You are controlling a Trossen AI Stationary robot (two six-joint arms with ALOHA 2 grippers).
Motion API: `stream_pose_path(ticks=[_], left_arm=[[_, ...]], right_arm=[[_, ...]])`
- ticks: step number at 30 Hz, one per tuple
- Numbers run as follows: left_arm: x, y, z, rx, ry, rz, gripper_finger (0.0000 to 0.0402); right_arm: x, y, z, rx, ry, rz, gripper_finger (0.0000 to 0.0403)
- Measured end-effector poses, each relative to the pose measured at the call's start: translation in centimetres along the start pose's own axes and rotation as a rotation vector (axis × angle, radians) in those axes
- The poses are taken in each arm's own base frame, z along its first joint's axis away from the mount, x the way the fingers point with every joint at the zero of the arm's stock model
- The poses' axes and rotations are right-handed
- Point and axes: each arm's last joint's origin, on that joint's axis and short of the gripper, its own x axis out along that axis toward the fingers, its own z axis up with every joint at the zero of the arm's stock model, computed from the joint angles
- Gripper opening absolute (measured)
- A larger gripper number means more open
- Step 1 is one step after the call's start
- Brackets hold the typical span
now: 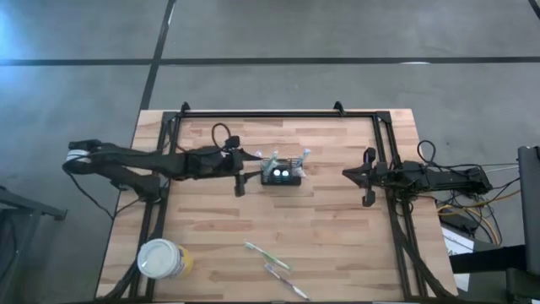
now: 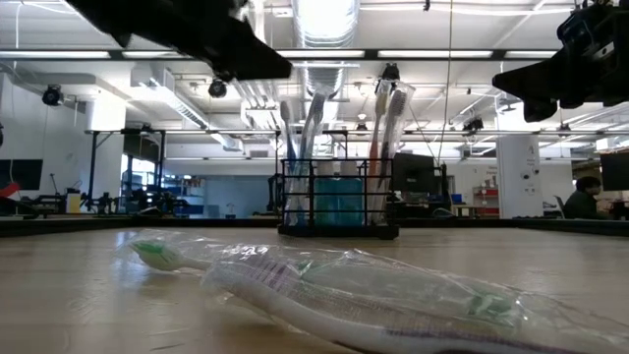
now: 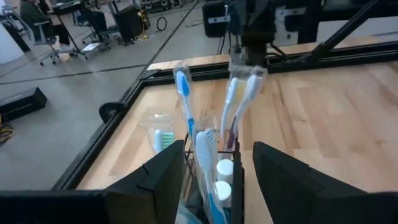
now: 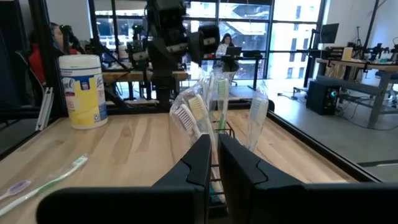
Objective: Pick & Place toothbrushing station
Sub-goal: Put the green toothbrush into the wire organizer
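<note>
Pale wooden planks form the table (image 1: 337, 228), framed in black rails. From above, the toothbrushing station (image 1: 282, 174), a small black slatted holder, stands near the table's middle. The left gripper (image 1: 251, 171) sits just beside it with fingers spread; the right gripper (image 1: 369, 177) waits well apart on the other side, its fingers pressed together. A round yellow wipes canister with a white lid stands near the front edge, and wrapped toothbrushes (image 1: 274, 268) lie loose nearby.

At table height, a crinkled clear wrapper holds a toothbrush (image 2: 344, 290) lying in front of the station (image 2: 338, 202).

Past the left wrist, bagged brushes (image 3: 184, 93) rise upright from the station between the spread fingers (image 3: 163, 180).
</note>
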Motion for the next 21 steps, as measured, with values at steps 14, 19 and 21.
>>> stream_pose_path(ticks=[14,19,21], left_arm=[[-10.2,-0.3,3.6,0.034,-0.143,-0.184,0.0032],[-13.1,0.5,2.4,0.019,-0.214,-0.174,0.0009],[-13.7,0.6,1.2,0.033,-0.192,-0.173,0.0006]], right_arm=[[0.0,0.0,0.0,-0.004,-0.001,0.0,0.0027],[0.0,0.0,0.0,-0.004,-0.002,0.0,0.0027],[0.0,0.0,0.0,-0.004,-0.001,0.0,0.0027]])
